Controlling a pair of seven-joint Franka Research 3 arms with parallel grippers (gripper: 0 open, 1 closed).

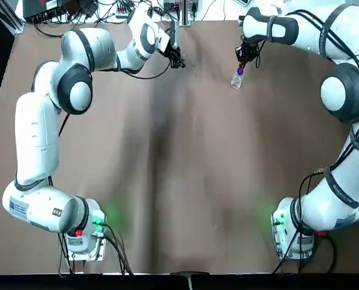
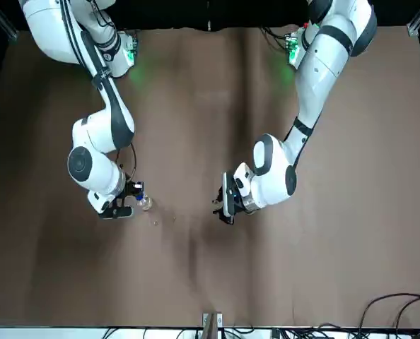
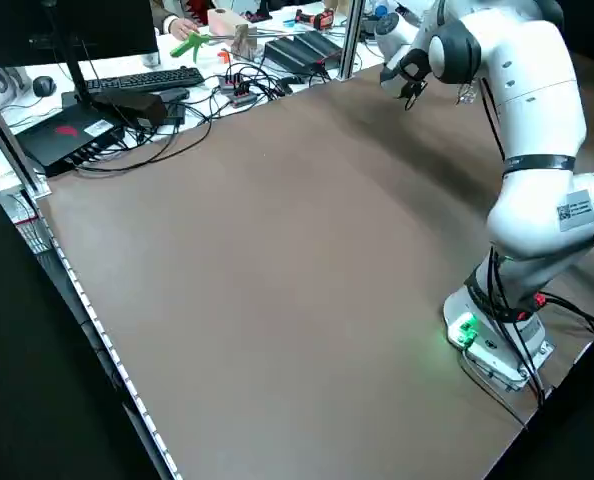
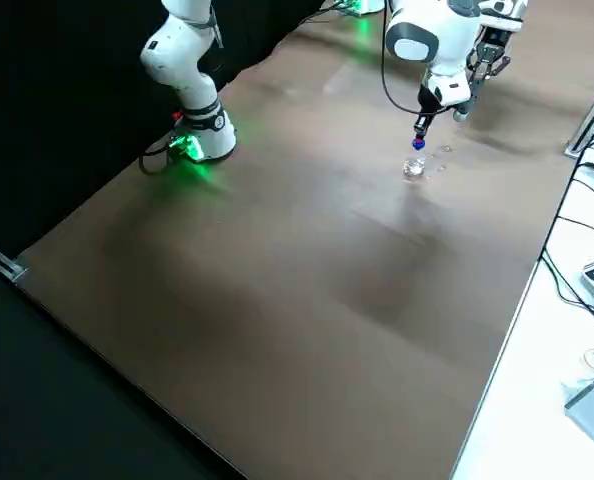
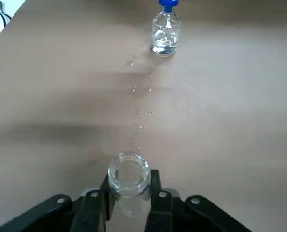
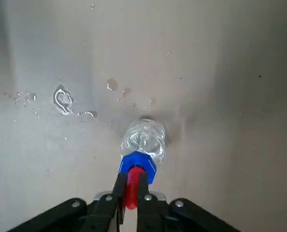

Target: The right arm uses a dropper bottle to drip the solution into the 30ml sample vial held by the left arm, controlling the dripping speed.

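The dropper bottle (image 6: 142, 137) stands upright on the brown table, clear with a blue collar. My right gripper (image 6: 131, 182) is shut on its red dropper top from above. From overhead the dropper bottle (image 1: 237, 79) sits just below the right gripper (image 1: 245, 58) at the far right. The sample vial (image 5: 129, 175), clear and open-mouthed, is pinched between the fingers of my left gripper (image 5: 129, 184). That left gripper (image 1: 177, 60) hovers low at the far middle of the table, a short way left of the bottle. The vial and the bottle (image 5: 165, 35) are well apart.
Small wet droplets (image 6: 64, 99) lie on the table between bottle and vial, as a thin trail (image 5: 141, 108). Cables, a keyboard (image 3: 142, 80) and electronics crowd the far edge beyond the brown surface.
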